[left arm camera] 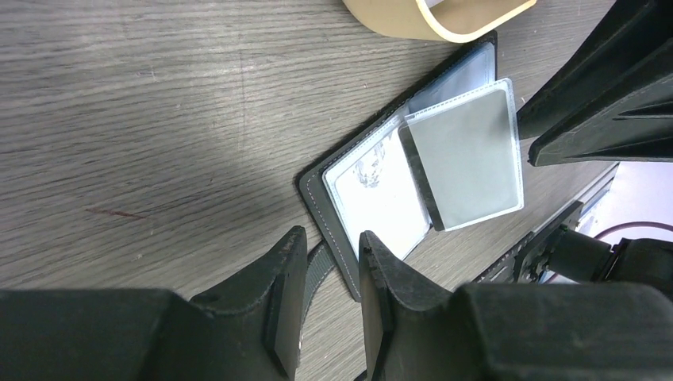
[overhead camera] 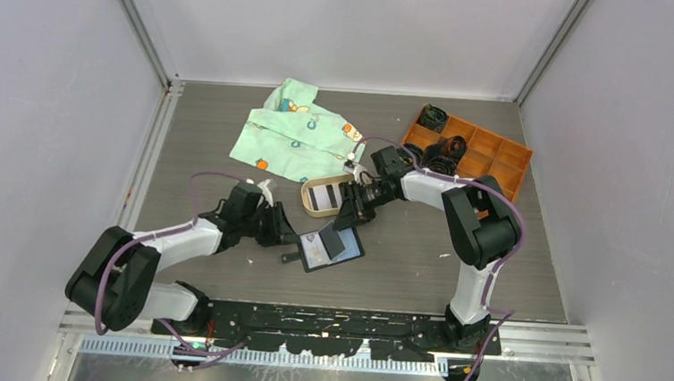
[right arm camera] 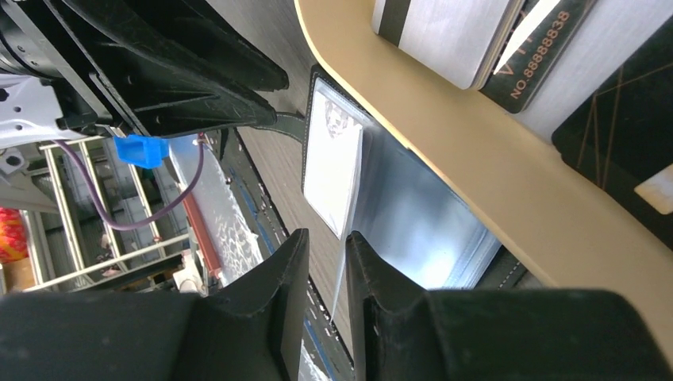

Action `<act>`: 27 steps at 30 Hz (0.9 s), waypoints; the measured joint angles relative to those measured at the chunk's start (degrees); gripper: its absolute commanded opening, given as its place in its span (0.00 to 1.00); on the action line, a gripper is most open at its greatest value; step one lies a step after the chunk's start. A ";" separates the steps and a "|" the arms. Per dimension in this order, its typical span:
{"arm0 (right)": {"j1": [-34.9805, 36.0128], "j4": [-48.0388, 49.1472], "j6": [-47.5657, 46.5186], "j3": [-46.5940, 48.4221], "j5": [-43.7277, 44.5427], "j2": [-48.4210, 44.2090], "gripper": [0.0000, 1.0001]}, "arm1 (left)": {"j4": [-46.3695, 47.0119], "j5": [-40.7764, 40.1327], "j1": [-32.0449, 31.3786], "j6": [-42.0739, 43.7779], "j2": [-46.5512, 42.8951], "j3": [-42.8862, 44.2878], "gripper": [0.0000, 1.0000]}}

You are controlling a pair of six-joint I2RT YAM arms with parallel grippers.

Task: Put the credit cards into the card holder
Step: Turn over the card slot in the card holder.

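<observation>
The black card holder (overhead camera: 315,254) lies open on the table, a whitish card (left arm camera: 373,198) in its left pocket. A grey card (left arm camera: 464,163) with a black stripe sits in a clear sleeve leaf that stands tilted over the right half. My right gripper (right arm camera: 327,236) is slightly open, and the thin edge of that leaf (right arm camera: 341,274) runs between its fingers, close to the right one. My left gripper (left arm camera: 329,238) is slightly open, at the holder's far left corner, just beyond the snap tab. More cards (right arm camera: 452,32), grey and black, lie in the tan tray (right arm camera: 476,159).
The tan oval tray (overhead camera: 314,209) stands just beyond the holder's far edge. An orange compartment box (overhead camera: 488,152) with dark items stands at the back right. A green patterned cloth (overhead camera: 297,134) lies at the back centre. Both arms meet over the holder (left arm camera: 317,194).
</observation>
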 measured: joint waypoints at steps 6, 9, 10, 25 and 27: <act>0.00 1.86 2.25 -0.76 -1.31 0.00 0.29 | -2.25 -1.20 0.00 0.61 -3.13 0.22 0.30; 0.00 2.69 3.39 -1.11 -1.88 0.00 0.29 | -2.47 -1.16 0.00 0.57 -5.55 0.22 0.28; 0.04 2.95 3.76 -1.18 -2.05 0.00 0.29 | -2.40 -1.11 0.00 0.50 -6.08 0.22 0.27; 2.80 6.91 7.78 -1.86 -5.35 0.37 0.33 | 3.21 1.57 -1.77 -2.14 -2.43 0.22 0.23; 3.28 7.15 7.82 -1.86 -5.55 0.74 0.35 | 3.32 1.57 -1.81 -2.47 -2.27 0.22 0.23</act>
